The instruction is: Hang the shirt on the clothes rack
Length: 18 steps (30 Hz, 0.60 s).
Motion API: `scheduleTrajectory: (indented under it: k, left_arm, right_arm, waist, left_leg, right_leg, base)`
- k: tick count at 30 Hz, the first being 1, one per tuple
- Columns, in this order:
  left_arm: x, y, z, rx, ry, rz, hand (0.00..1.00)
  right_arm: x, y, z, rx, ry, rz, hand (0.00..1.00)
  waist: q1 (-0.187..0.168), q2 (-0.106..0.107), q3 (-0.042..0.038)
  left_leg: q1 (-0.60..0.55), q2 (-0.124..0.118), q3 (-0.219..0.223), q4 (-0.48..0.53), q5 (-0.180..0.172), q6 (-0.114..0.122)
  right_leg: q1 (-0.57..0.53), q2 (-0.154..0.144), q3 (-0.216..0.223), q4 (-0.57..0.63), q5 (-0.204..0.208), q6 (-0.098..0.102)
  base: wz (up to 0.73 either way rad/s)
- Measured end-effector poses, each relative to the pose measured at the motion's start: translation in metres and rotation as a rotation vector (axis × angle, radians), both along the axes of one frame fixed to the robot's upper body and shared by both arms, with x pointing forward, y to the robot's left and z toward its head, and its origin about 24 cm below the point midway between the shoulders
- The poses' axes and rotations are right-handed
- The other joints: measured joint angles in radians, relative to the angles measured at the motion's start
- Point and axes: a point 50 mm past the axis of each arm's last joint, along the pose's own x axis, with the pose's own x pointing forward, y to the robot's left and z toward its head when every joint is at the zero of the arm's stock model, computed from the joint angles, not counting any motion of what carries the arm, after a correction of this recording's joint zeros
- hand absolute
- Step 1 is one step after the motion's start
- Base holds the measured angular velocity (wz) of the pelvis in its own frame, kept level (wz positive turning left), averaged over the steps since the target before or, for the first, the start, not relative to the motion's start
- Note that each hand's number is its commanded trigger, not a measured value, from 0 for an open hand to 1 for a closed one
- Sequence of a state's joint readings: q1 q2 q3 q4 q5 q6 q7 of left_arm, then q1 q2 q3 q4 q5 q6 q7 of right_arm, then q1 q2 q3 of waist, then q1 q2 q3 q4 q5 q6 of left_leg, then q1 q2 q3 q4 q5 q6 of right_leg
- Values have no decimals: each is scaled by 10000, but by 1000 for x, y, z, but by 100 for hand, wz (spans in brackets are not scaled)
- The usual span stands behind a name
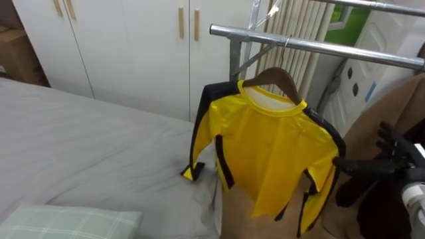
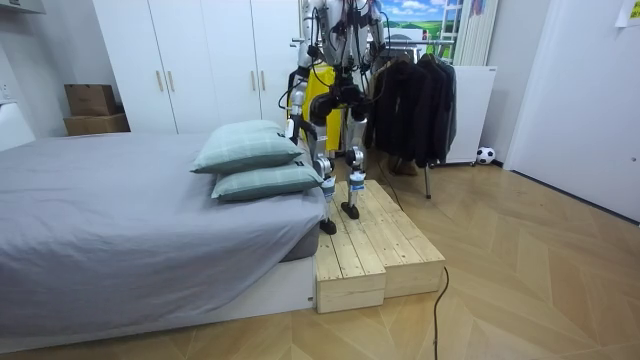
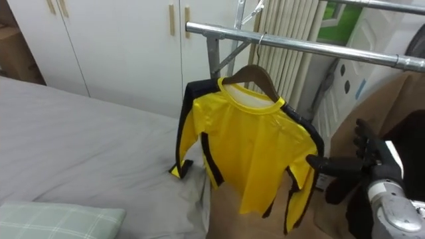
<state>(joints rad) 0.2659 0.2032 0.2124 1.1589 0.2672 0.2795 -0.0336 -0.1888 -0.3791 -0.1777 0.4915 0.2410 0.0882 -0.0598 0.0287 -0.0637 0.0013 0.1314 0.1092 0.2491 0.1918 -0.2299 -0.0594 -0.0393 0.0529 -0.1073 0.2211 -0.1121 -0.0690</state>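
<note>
One yellow shirt [image 1: 272, 153] hangs vertically from the rail [image 1: 319, 48], collar up.

A grey bed [image 2: 120, 220] fills the left, with two pale green checked pillows [image 2: 250, 150] stacked at its far right edge. A white wardrobe [image 2: 190, 60] lines the far wall, with cardboard boxes [image 2: 92, 100] at its left. A wooden platform [image 2: 380, 250] lies right of the bed, and a ball [image 2: 485, 156] sits far right.
</note>
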Motion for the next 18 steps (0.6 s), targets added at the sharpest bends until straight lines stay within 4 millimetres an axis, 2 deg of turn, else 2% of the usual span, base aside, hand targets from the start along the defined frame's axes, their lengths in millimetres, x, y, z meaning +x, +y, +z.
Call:
scheduleTrajectory:
  k: [9,12,18]
  left_arm:
    - [-2,0,0,-61,46,53,0]
    - [-5,-1,0,-74,90,79,0]
    - [-4,-1,0,-178,69,66,0]
  right_arm:
    - [-35,-9,-30,74,1192,-521,0]
    - [-41,-8,-37,360,1380,-551,0]
    - [-66,2,-62,1010,2083,-548,0]
  waist:
    - [-123,36,23]
    - [-170,49,27]
    - [-217,103,32]
  left_leg:
    - [-5,21,31,-39,-17,-29]
    - [25,26,32,-40,-17,-29]
    - [0,22,62,-37,-32,-40]
  right_leg:
    - [-35,-18,13,-6,-18,-20]
    - [-27,0,64,-10,-19,-21]
    - [-49,9,122,-5,-25,-15]
  base:
    - [-1]
    - [-3]
    - [0]
